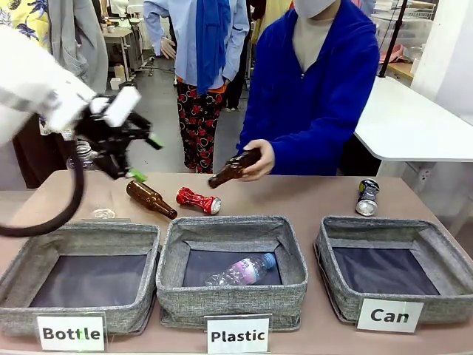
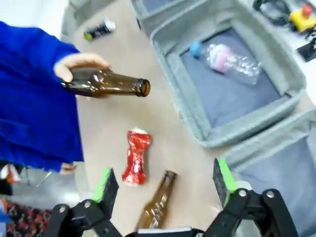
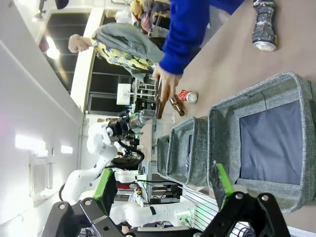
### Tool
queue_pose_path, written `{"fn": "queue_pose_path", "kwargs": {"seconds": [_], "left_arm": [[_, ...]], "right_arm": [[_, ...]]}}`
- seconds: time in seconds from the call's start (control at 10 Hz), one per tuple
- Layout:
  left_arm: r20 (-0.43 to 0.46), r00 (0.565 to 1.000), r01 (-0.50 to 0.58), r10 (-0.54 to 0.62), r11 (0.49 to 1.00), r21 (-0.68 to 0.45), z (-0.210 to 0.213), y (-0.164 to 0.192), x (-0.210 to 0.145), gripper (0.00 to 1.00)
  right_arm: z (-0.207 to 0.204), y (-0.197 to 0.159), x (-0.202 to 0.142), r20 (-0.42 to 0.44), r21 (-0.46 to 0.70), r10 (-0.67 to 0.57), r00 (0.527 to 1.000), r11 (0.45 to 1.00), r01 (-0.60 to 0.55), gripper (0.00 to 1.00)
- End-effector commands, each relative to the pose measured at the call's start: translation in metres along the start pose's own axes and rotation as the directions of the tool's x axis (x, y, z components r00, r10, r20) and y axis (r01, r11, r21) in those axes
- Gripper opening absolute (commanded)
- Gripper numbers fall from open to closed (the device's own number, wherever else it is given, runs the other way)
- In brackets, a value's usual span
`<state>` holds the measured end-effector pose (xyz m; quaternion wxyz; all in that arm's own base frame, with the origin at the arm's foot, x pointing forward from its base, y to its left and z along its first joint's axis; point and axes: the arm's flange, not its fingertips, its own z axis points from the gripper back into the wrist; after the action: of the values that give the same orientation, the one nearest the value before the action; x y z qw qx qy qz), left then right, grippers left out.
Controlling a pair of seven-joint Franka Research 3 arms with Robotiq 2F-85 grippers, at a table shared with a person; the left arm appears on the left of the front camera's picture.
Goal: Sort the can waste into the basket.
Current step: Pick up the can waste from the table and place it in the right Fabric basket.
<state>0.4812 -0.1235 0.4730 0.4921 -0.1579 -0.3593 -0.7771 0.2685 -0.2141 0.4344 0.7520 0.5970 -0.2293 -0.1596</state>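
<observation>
step: reach | left gripper (image 1: 145,158) spread, empty; red can (image 1: 198,200) at its 4 o'clock | next: drop, pinch can; right gripper (image 3: 163,185) spread, idle

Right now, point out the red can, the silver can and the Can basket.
red can (image 1: 196,200), front view, crumpled middle
silver can (image 1: 367,197), front view, printed side
Can basket (image 1: 384,222), front view, far rim

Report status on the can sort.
Left pincer open, right pincer open, nothing held. Red can, silver can on table, outside Can basket. Person's hand holds brown bottle.
</observation>
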Motion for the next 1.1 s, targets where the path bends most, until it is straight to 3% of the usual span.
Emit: {"fn": "queue_pose_path", "kwargs": {"seconds": [0.0, 0.2, 0.3, 0.4, 0.5, 0.6, 0.7, 0.8, 1.0], "left_arm": [[-0.047, 0.998, -0.049, 0.051, 0.997, 0.058, 0.047, -0.076, 0.008, 1.0], [0.013, 0.996, -0.09, 0.089, 0.996, 0.011, 0.126, -0.142, 0.004, 1.0], [0.044, 0.978, -0.204, 0.202, 0.977, 0.057, 0.169, -0.168, 0.001, 1.0], [0.11, 0.974, -0.206, 0.198, 0.976, 0.071, 0.21, -0.201, 0.001, 1.0], [0.157, 0.939, -0.328, 0.306, 0.933, 0.145, 0.25, -0.228, -0.011, 1.0], [0.232, 0.894, -0.413, 0.384, 0.906, 0.093, 0.278, -0.253, -0.031, 1.0], [0.302, 0.813, -0.536, 0.498, 0.842, 0.057, 0.294, -0.282, -0.065, 1.0], [0.401, 0.763, -0.58, 0.507, 0.81, 0.081, 0.296, -0.31, -0.091, 1.0], [0.444, 0.774, -0.556, 0.452, 0.82, 0.134, 0.283, -0.328, -0.111, 1.0]], "right_arm": [[0.0, 0.001, 0.003, 0.013, 0.023, 0.028, 1.0, 0.999, -0.028, 1.0], [0.0, 0.001, 0.003, 0.013, 0.023, 0.028, 1.0, 0.999, -0.028, 1.0], [0.0, 0.001, 0.003, 0.013, 0.023, 0.028, 1.0, 0.999, -0.028, 1.0], [0.0, 0.001, 0.003, 0.013, 0.023, 0.028, 1.0, 0.999, -0.028, 1.0], [0.0, 0.001, 0.003, 0.013, 0.023, 0.028, 1.0, 0.999, -0.028, 1.0], [0.0, 0.001, 0.003, 0.013, 0.023, 0.028, 1.0, 0.999, -0.028, 1.0], [0.0, 0.001, 0.003, 0.013, 0.023, 0.028, 1.0, 0.999, -0.028, 1.0], [0.0, 0.001, 0.003, 0.013, 0.023, 0.028, 1.0, 0.999, -0.028, 1.0], [0.0, 0.001, 0.003, 0.013, 0.023, 0.028, 1.0, 0.999, -0.028, 1.0]]}}
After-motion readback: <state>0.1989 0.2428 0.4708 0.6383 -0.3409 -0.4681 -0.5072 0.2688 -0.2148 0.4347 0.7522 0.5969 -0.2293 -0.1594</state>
